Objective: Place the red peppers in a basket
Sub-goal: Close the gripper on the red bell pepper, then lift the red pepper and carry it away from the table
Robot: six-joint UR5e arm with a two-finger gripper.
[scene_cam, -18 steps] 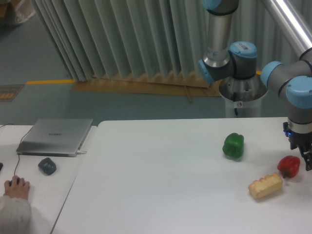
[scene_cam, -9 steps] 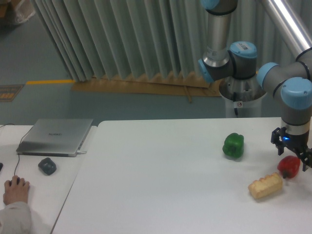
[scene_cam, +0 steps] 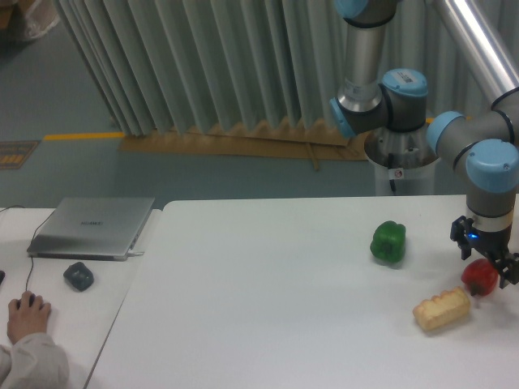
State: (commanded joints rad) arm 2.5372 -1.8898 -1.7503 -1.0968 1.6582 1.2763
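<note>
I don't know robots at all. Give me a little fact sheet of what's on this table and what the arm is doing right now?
Goal item: red pepper, near the table's right edge
End effector: directly over the red pepper, fingers either side of its top; not gripping it yet
Beside the pepper: tan bread block, to its lower left
Other vegetable: green pepper, standing apart, further left
Basket: none in view
Side desk: closed laptop, dark small object, a person's hand

The red pepper (scene_cam: pixel 480 278) was round, shiny and bright red. It sat on the white table, near the right edge. Its right side was partly hidden, but most of it showed. It looked like it was lying on its side.
</note>
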